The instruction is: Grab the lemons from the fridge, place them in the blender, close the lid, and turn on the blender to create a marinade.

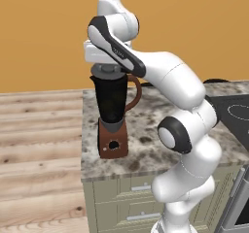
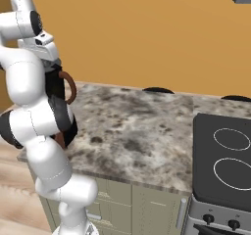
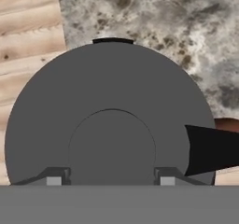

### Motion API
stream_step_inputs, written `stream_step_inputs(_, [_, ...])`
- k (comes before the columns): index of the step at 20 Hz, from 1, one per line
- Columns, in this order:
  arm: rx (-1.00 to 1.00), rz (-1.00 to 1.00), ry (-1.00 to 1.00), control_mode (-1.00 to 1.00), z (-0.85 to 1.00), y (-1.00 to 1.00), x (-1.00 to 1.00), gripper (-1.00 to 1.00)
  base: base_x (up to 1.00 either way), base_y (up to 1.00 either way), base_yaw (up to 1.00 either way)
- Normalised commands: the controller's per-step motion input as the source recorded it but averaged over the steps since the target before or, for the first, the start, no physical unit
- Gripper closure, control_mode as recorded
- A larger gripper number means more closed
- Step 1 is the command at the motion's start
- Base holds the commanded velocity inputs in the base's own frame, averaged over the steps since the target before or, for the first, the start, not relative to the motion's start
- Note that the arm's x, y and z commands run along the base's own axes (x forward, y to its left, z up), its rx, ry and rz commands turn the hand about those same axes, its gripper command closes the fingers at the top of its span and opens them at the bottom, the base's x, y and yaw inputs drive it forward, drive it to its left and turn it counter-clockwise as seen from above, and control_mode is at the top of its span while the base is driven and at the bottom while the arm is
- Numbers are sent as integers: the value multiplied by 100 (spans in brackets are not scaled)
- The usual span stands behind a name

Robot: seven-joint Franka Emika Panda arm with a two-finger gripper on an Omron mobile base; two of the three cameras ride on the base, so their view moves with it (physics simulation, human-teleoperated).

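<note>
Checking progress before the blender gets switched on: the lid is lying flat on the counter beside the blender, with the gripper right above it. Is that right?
Not quite. The lid is not on the counter; it sits on top of the blender jar, as the left base view shows. The rest holds: the gripper is right above the lid, its fingers either side of the raised centre knob in the hand view.

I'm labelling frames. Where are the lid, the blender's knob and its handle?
lid (image 3: 112, 111), hand view, its flat top.
knob (image 1: 114, 144), left base view, its round face.
handle (image 1: 137, 92), left base view, its outer curve.
</note>
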Motion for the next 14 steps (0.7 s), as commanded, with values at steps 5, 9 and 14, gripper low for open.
stream_step_inputs(5, [0, 0, 5, -100, 0, 0, -32, 100, 0, 0, 0])
stream_step_inputs(9, [0, 0, 8, -100, 0, 0, -19, 100, 0, 0, 0])
stream_step_inputs(14, [0, 0, 7, -100, 0, 0, 3, 100, 0, 0, 0])
